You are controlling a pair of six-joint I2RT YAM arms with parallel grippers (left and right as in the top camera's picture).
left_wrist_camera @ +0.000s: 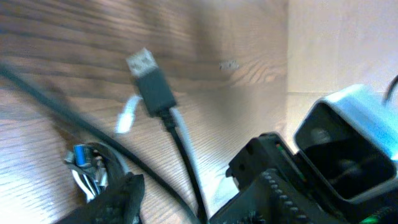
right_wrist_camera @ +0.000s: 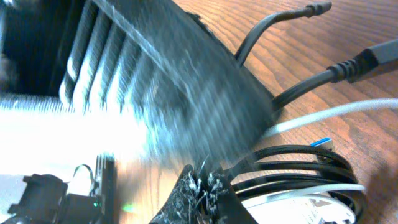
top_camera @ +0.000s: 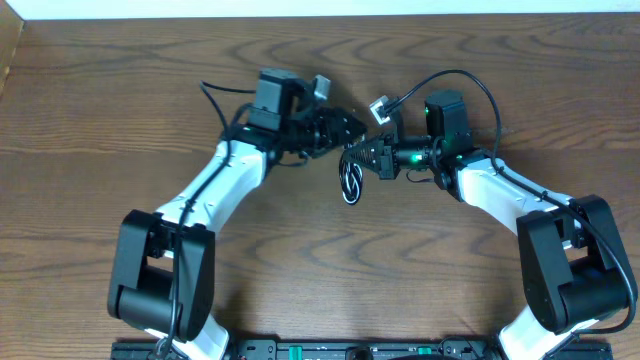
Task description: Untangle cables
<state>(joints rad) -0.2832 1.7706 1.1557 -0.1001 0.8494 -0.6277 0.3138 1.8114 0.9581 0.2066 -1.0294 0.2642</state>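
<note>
Cables (top_camera: 350, 183) hang as a small black-and-white coil above the wooden table (top_camera: 100, 120), between the two arms. The left gripper (top_camera: 345, 127) hangs just beside the coil; its fingers are apart. The right gripper (top_camera: 362, 160) has its fingers together at the coil's edge, perhaps pinching a strand. A black plug (left_wrist_camera: 152, 87) lies nearby, its cord cut off by the frame.

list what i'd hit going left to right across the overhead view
left arm base → left wrist camera → coiled cables → silver-tipped plug → right wrist camera → right arm base
</note>
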